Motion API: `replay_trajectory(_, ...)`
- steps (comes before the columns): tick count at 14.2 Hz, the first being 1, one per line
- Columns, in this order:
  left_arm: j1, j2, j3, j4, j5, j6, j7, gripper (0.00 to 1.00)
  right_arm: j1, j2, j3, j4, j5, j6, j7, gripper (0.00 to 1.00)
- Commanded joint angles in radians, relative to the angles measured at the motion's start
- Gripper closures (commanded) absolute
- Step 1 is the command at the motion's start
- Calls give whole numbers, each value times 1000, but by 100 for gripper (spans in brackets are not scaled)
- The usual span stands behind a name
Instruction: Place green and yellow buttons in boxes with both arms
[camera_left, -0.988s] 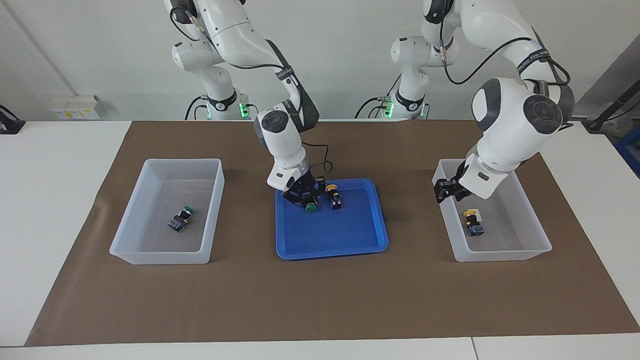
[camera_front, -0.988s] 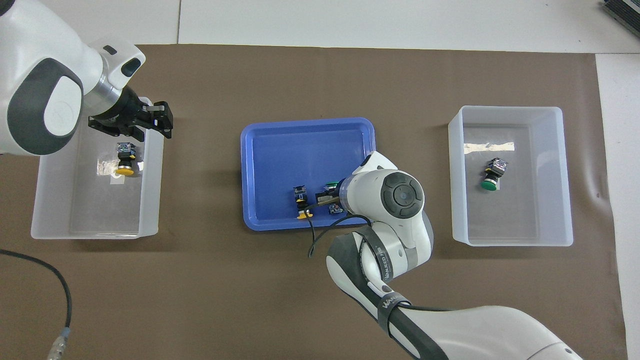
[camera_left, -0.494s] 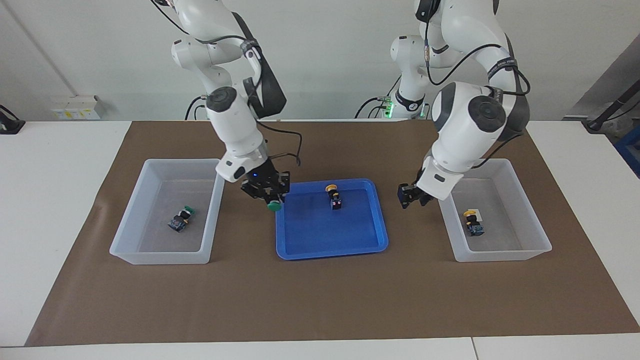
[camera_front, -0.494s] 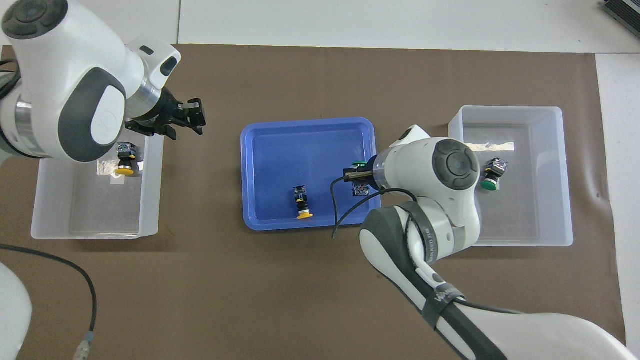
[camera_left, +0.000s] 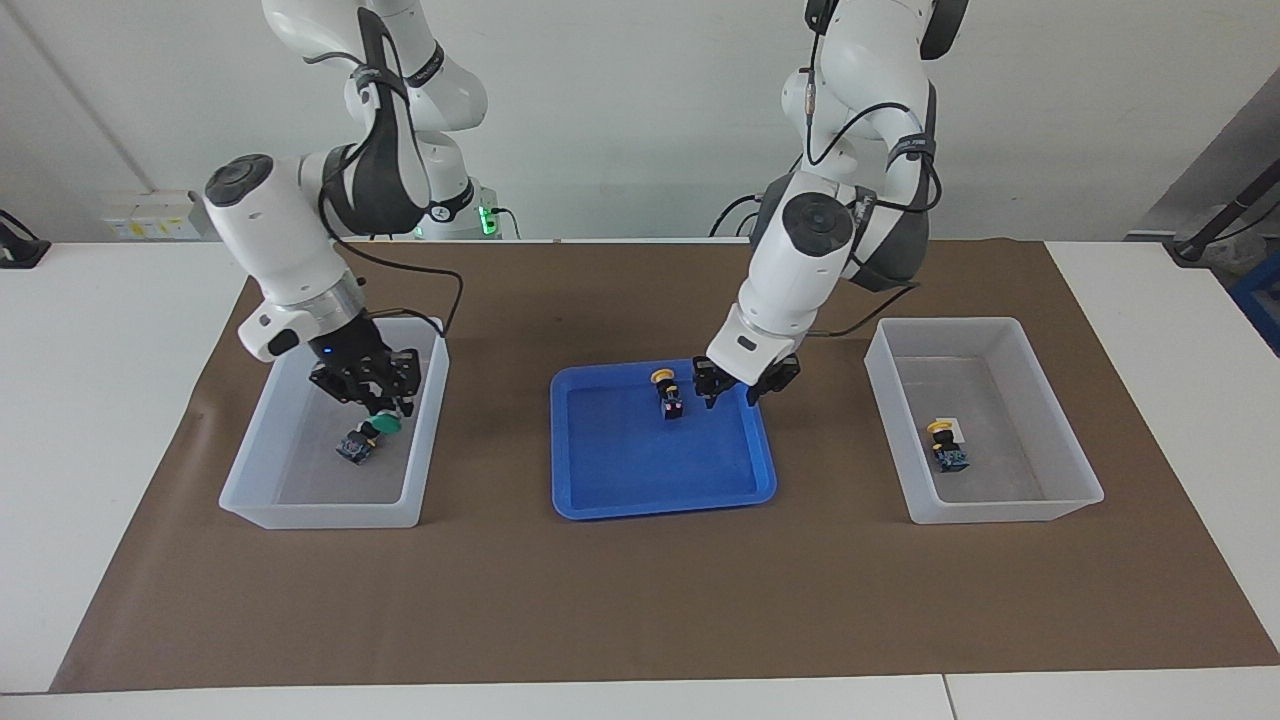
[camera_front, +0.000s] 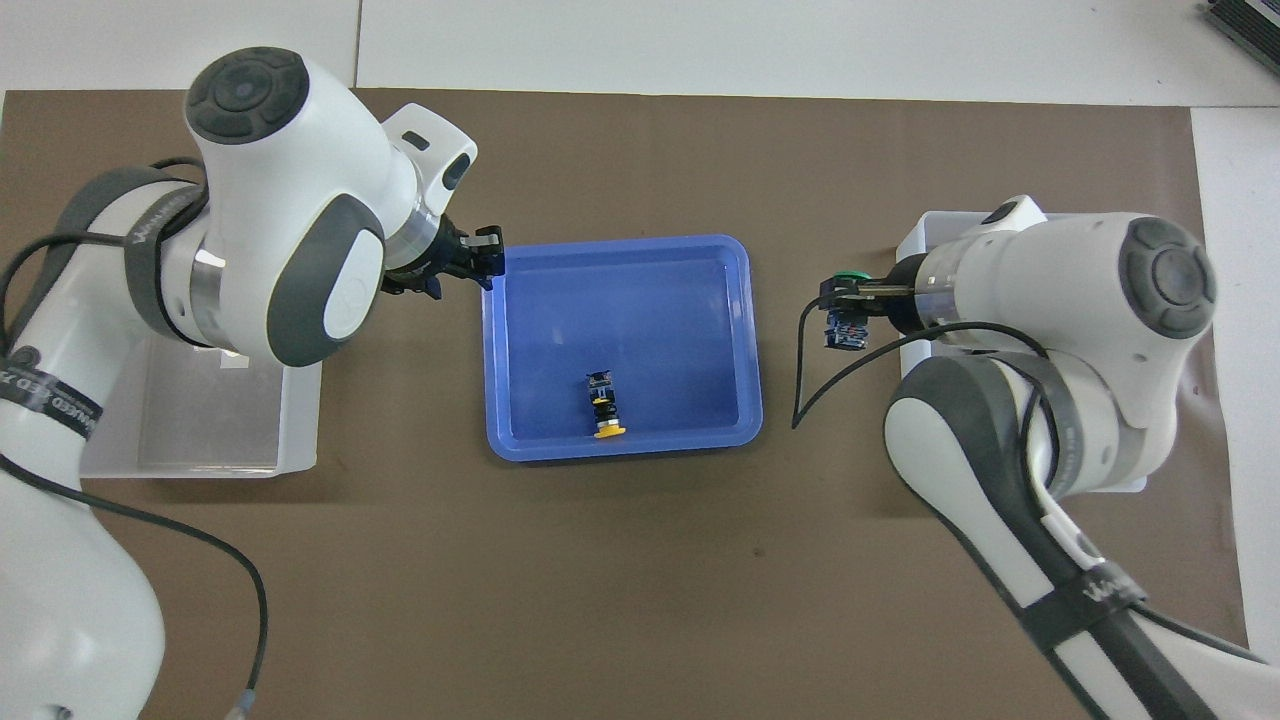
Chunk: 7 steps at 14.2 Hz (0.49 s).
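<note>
My right gripper (camera_left: 378, 402) (camera_front: 850, 300) is shut on a green button (camera_left: 385, 424) (camera_front: 851, 275) and holds it low over the box (camera_left: 320, 515) (camera_front: 915, 240) at the right arm's end. Another green button (camera_left: 352, 447) lies in that box. My left gripper (camera_left: 733, 392) (camera_front: 490, 262) hangs open over the blue tray's (camera_left: 660, 508) (camera_front: 620, 452) edge, beside a yellow button (camera_left: 668, 395) (camera_front: 603, 405) that lies in the tray. A second yellow button (camera_left: 945, 445) lies in the box (camera_left: 985, 510) (camera_front: 200, 465) at the left arm's end. The overhead view hides both boxed buttons under the arms.
A brown mat (camera_left: 640, 600) covers the table under the tray and both boxes. My two white arms (camera_left: 440, 200) with green-lit bases stand at the robots' edge. A black cable (camera_front: 815, 390) loops down from the right wrist.
My right gripper carried the green button from the tray to over the box at its end. My left gripper swung from its own box to the tray, beside the yellow button.
</note>
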Motion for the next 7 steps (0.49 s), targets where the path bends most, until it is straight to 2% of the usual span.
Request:
replay_trajectory(1, -55, -28, 20, -124, -15, 106, -13, 22, -48, 39, 16, -41, -17, 61, -44, 100)
replay_trajectory(3, -83, -31, 20, -193, -14, 181, -15, 9, -55, 57, 16, -63, -15, 87, -56, 100)
replay_trajectory(5, -96, -31, 20, -209, -12, 197, -15, 8, -57, 83, 16, -67, -15, 116, -56, 89)
replay_trajectory(6, -104, -28, 20, -212, -12, 198, -15, 8, -57, 93, 16, -78, -15, 134, -56, 75)
replay_trajectory(7, -118, -28, 20, -222, -14, 206, -18, 8, -57, 93, 16, -83, -15, 144, -53, 52)
